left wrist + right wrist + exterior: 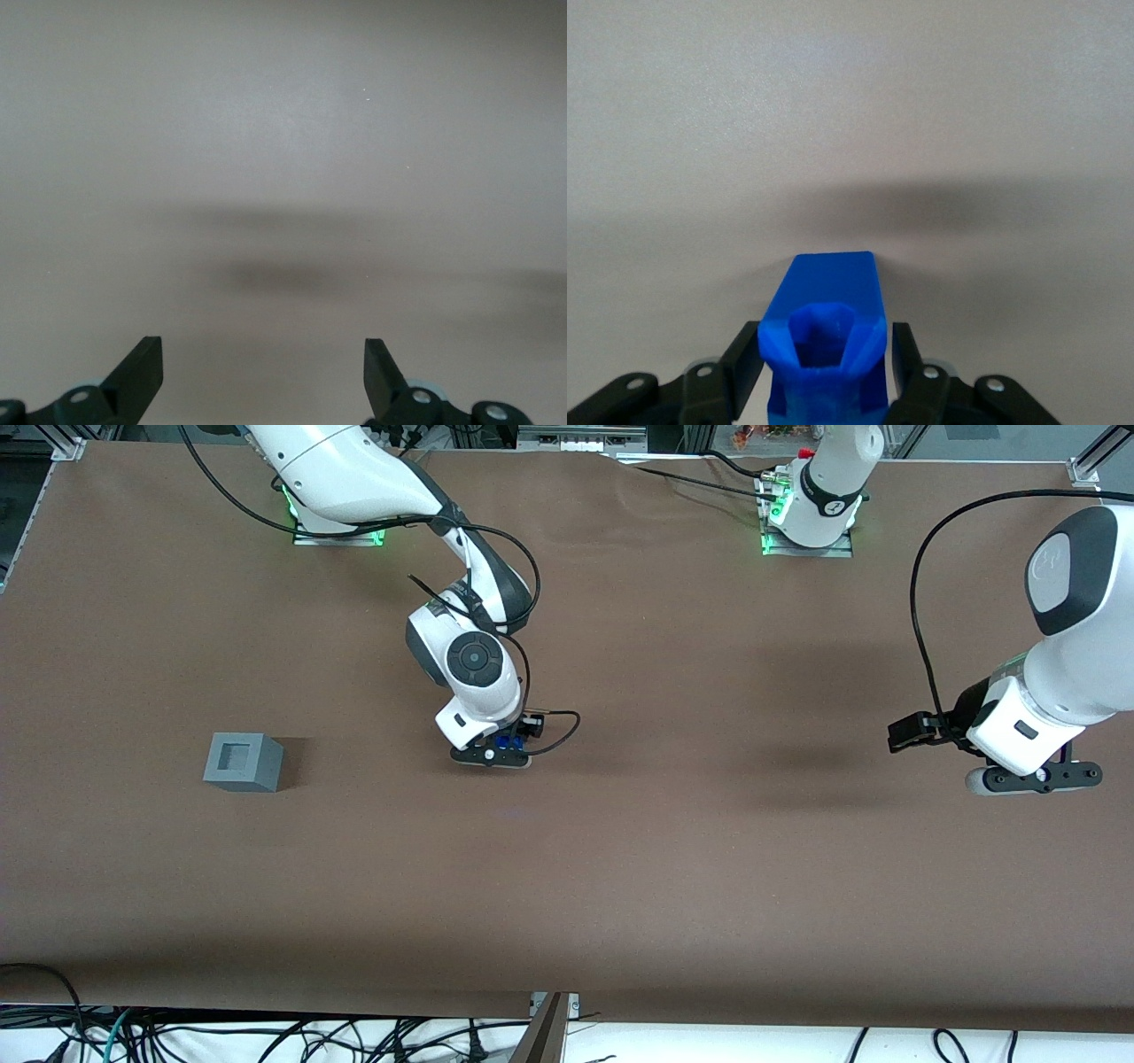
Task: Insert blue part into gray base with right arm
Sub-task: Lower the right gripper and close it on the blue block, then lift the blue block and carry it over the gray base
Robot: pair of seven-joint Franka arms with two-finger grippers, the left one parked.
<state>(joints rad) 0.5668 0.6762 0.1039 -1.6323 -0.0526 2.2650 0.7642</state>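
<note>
One blue part [829, 341], one gray base [243, 762] — a single piece of each, on a brown table [620, 868] framed by aluminium rails, with loose cables hanging off the edge nearest the front camera. The gray base sits upright, its square recess facing up, well apart from the blue part and toward the working arm's end of the table. The right arm [461, 646] bends down from its mount, wrist pointing at the tabletop. Its gripper [824, 372] is closing on the blue part (one finger on each side), not yet holding it.
</note>
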